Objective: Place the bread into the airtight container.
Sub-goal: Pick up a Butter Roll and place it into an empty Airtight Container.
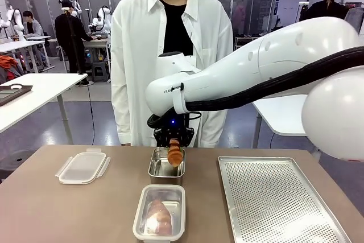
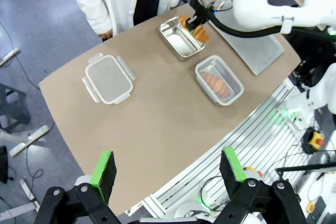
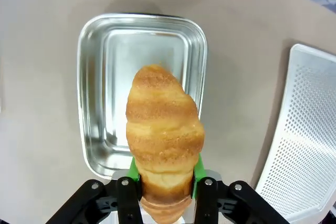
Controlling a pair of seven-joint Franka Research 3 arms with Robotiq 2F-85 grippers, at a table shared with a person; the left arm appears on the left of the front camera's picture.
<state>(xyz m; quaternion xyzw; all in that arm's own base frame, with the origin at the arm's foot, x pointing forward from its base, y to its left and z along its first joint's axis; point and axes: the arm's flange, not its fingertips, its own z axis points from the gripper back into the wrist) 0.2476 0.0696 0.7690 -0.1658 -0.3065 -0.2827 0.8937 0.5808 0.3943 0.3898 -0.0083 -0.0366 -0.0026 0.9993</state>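
Croissant [image 3: 164, 137] was pinched crosswise in right gripper [image 3: 164, 182], long axis across the fingers.
Airtight container [image 1: 160, 213] lay nearer the robot than the steel pan [image 1: 159, 170]; left gripper [image 2: 167, 170] hung spread, well apart.

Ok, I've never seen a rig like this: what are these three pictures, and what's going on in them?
They show one moment from three cameras. The front view looks across a brown table at a person in a white shirt. The other two cameras sit on the wrists of two white robot arms.

The right gripper has its fingers shut on a croissant, holding it above an empty steel tray. The left gripper hangs open, high above the table edge, holding nothing.

Also on the table: a clear airtight container with another piece of bread already inside, its lid lying apart, and a perforated metal sheet.
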